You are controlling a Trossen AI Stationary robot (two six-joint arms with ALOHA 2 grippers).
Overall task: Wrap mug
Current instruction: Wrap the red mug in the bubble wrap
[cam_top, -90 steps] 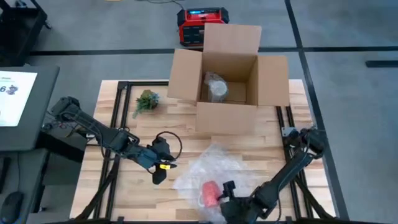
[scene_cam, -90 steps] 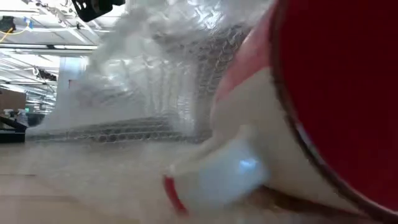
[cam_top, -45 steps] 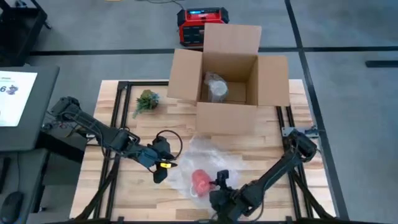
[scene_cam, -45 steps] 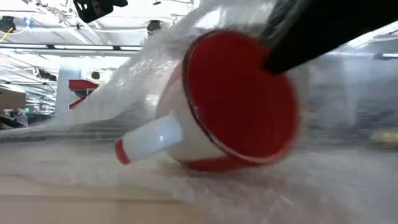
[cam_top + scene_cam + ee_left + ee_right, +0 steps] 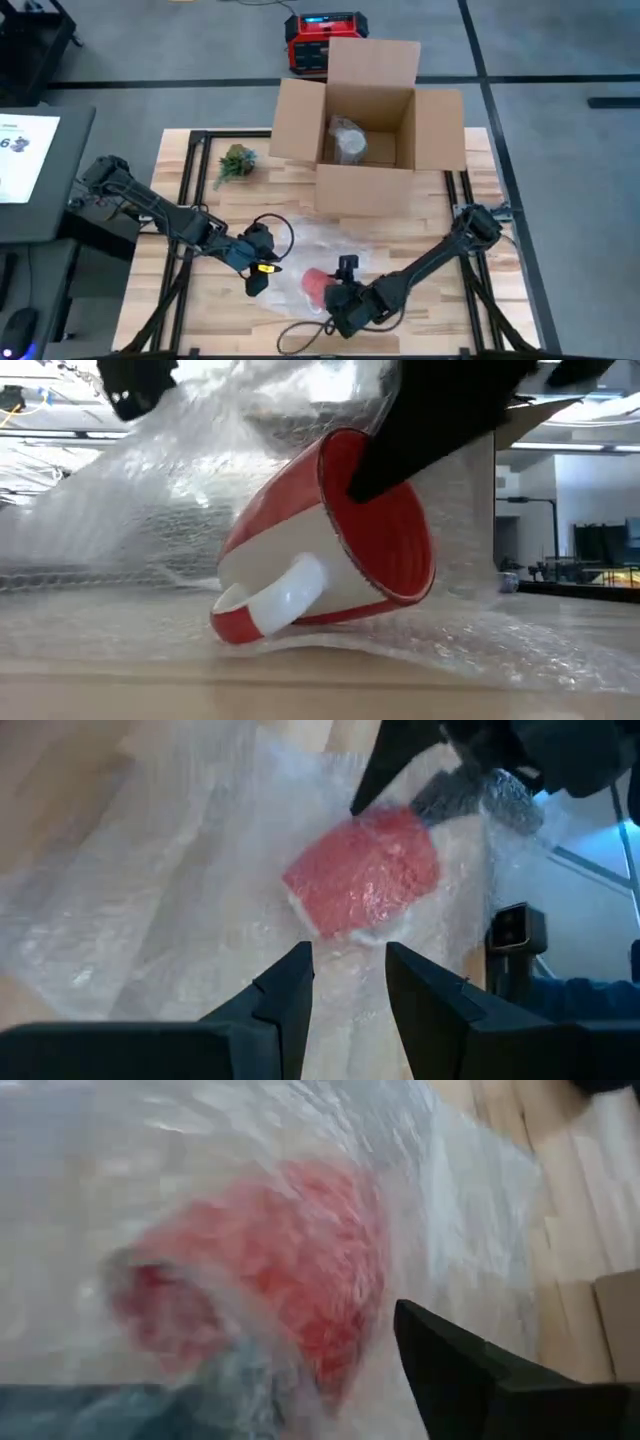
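Note:
A red mug (image 5: 300, 550) with a white handle lies on its side on a sheet of bubble wrap (image 5: 335, 245) near the table's front edge, handle (image 5: 270, 600) down on the wrap. More wrap rises behind and over it; both wrist views show the mug (image 5: 365, 870) through the film. My right gripper (image 5: 338, 290) is at the mug's mouth, open. My left gripper (image 5: 258, 272) stands open just left of the wrap, its fingers (image 5: 290, 995) pointing at the mug. My right gripper has one finger (image 5: 400, 450) reaching into the mug's mouth, past the upper rim (image 5: 345, 480), slanting down from above. Bubble wrap hides the other finger in the right wrist view, so the outer contact does not show. The mug lies tilted on the wrap.
An open cardboard box (image 5: 370, 130) with a wrapped item (image 5: 348, 142) inside stands at the table's far side. A small green plant (image 5: 236, 160) lies at the far left. A dark cable loop (image 5: 300, 335) lies at the front edge.
My right gripper has gone toward the table's left edge and slightly toward the far edge, dragging the mug with it. The mug has turned, and the wrap has bunched up and drawn in from the right, rising over the mug.

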